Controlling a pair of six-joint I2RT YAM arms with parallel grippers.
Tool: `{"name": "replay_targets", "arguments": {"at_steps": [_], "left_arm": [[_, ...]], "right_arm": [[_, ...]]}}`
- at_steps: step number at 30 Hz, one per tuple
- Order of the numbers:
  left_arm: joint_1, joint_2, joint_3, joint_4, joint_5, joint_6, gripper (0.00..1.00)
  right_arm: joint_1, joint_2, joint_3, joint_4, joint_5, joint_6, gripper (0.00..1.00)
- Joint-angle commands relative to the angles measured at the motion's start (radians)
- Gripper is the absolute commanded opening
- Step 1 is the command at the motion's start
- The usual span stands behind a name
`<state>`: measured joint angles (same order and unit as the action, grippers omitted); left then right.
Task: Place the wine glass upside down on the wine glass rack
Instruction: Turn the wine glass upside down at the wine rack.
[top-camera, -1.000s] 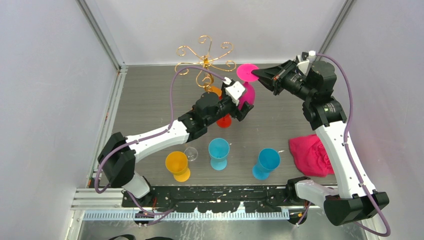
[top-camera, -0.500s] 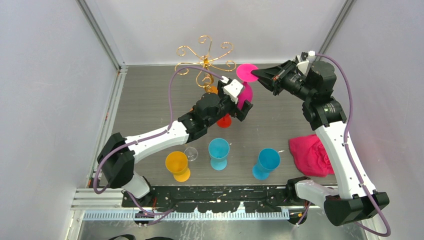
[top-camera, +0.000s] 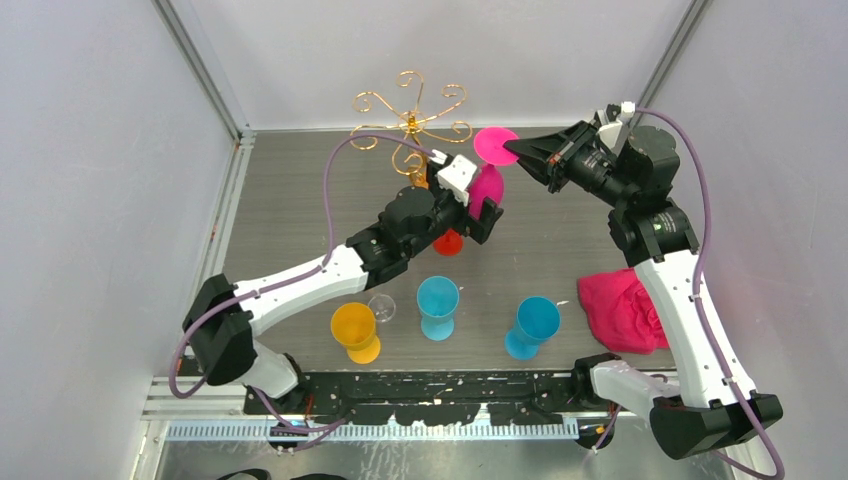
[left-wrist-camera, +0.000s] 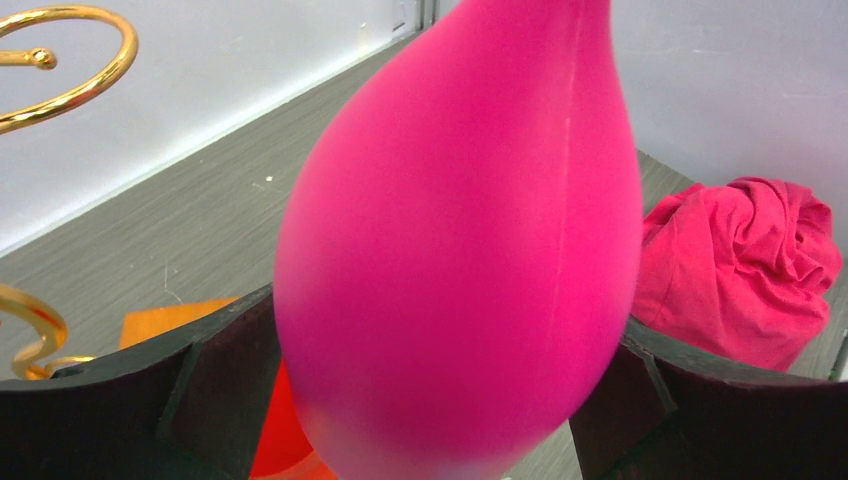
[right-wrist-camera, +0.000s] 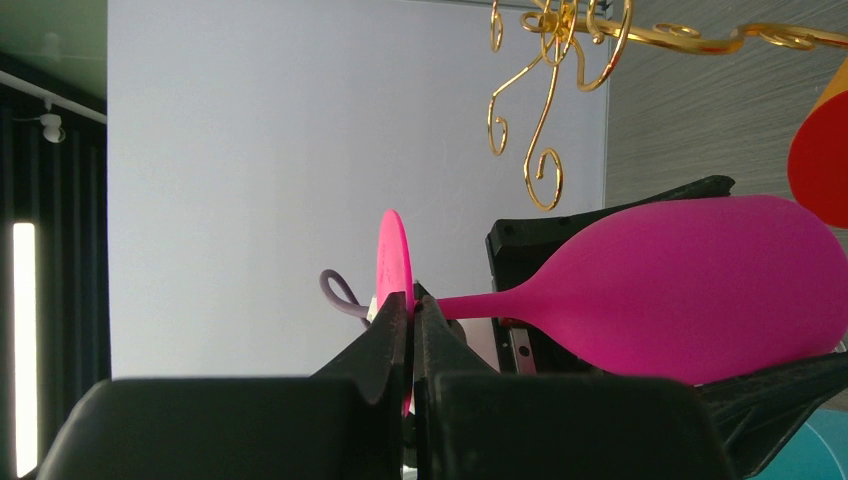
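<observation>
The pink wine glass (top-camera: 487, 186) hangs upside down in the air, its round foot (top-camera: 495, 145) on top. My right gripper (top-camera: 512, 149) is shut on the foot's rim, seen edge-on in the right wrist view (right-wrist-camera: 412, 300). My left gripper (top-camera: 483, 205) is open, its jaws wide on either side of the bowl (left-wrist-camera: 460, 250); I cannot tell if they touch it. The wine glass rack (top-camera: 410, 125), gold scroll wire, stands just behind and left of the glass, with its curls (right-wrist-camera: 550, 60) close by. A corner of its orange-brown base (left-wrist-camera: 170, 320) shows below.
A red glass (top-camera: 448, 241) stands under my left wrist. Nearer the front are an orange glass (top-camera: 355, 326), a small clear glass (top-camera: 381, 306) and two blue glasses (top-camera: 437, 298) (top-camera: 535, 321). A pink cloth (top-camera: 620, 310) lies at the right, beside the right arm.
My left gripper's jaws have spread wider around the bowl, and the left arm has shifted slightly up and left. The right gripper keeps its hold on the foot.
</observation>
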<state>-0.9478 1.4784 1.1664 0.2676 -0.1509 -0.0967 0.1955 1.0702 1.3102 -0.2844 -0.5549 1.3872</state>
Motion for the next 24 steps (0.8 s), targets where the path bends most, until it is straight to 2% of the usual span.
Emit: {"name": "replay_targets", "arguments": {"at_steps": [1,14,24], "left_arm": [[0.004,-0.068,0.040,0.013,-0.051,-0.037,1.00],[0.002,-0.094,0.036,-0.011,-0.040,-0.040,1.00],[0.000,-0.158,-0.010,0.017,-0.087,-0.023,1.00]], "right_arm": [[0.004,-0.020,0.027,0.005,0.011,-0.017,0.01],[0.004,-0.013,0.028,0.004,0.024,-0.033,0.01],[0.003,0.022,0.051,-0.001,0.035,-0.065,0.01]]}}
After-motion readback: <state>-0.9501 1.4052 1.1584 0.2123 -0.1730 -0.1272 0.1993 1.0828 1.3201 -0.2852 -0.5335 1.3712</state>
